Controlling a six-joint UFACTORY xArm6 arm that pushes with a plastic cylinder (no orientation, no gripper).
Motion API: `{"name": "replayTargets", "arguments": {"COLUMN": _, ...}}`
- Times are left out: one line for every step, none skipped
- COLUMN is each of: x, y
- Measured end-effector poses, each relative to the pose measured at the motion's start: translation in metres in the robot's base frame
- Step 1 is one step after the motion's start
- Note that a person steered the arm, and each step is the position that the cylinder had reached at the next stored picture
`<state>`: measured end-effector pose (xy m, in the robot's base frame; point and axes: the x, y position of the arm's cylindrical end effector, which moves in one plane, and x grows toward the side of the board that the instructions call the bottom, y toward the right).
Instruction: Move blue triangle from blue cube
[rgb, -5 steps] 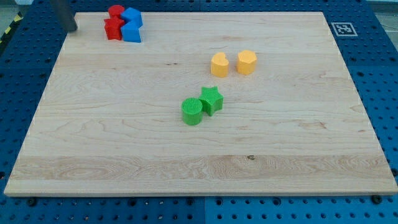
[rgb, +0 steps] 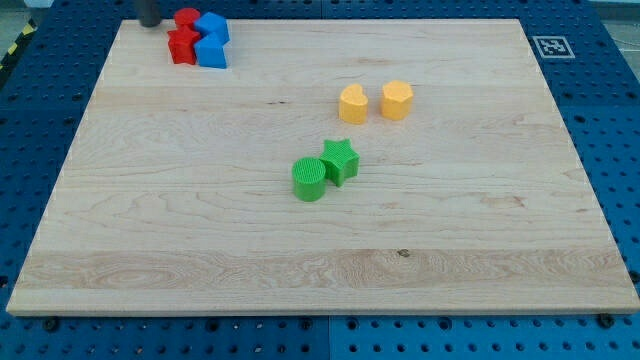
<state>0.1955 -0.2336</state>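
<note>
Two blue blocks sit touching at the view's top left: one (rgb: 213, 26) nearer the top edge, the other (rgb: 211, 52) just below it. The lower is the triangle and the upper the cube. A red cylinder (rgb: 186, 17) and a red star (rgb: 182, 46) touch them on the left. My tip (rgb: 149, 22) is at the board's top edge, a short way left of the red cylinder and apart from it. Only the rod's lower end shows.
A yellow heart-like block (rgb: 352, 103) and a yellow hexagon (rgb: 396, 100) stand right of centre. A green cylinder (rgb: 309, 179) and a green star (rgb: 340, 159) touch near the middle. The wooden board (rgb: 320, 270) lies on a blue pegboard.
My tip has moved right and up along the board's top edge, closer to the red and blue cluster. No block has moved.
</note>
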Motion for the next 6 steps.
{"name": "replayTargets", "arguments": {"x": 0.005, "y": 0.025}}
{"name": "replayTargets", "arguments": {"x": 0.038, "y": 0.043}}
{"name": "replayTargets", "arguments": {"x": 0.089, "y": 0.051}}
{"name": "replayTargets", "arguments": {"x": 0.088, "y": 0.051}}
{"name": "replayTargets", "arguments": {"x": 0.070, "y": 0.040}}
{"name": "replayTargets", "arguments": {"x": 0.080, "y": 0.028}}
